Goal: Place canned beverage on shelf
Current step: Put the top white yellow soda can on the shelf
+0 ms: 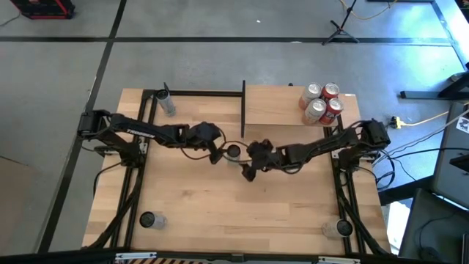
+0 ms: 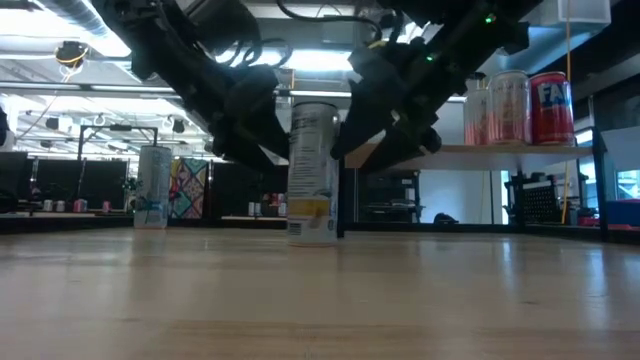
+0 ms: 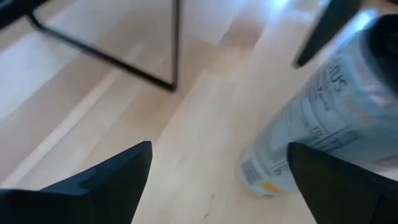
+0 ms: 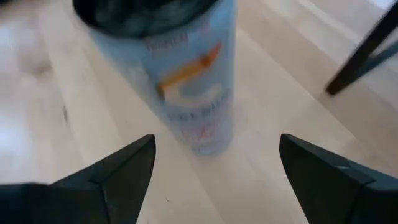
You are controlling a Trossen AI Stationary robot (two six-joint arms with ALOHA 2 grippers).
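A pale blue-and-white beverage can (image 1: 233, 152) stands upright on its base at the middle of the tabletop, also seen in the low view (image 2: 313, 175). My left gripper (image 1: 218, 152) is open just to the can's left; in its wrist view (image 3: 217, 180) the can (image 3: 323, 112) stands ahead, off toward one finger. My right gripper (image 1: 248, 167) is open to the can's near right, and its wrist view (image 4: 214, 168) shows the can (image 4: 180, 74) ahead of the gap between the fingers. Neither gripper touches it. The shelf (image 1: 275, 110) is at the far right.
Several red and silver cans (image 1: 322, 101) stand on the shelf's right end (image 2: 520, 105). Other cans stand at the table's far left (image 1: 167, 103), near left (image 1: 149, 219) and near right (image 1: 339, 228). The shelf's black posts (image 1: 242, 99) rise just behind the middle can.
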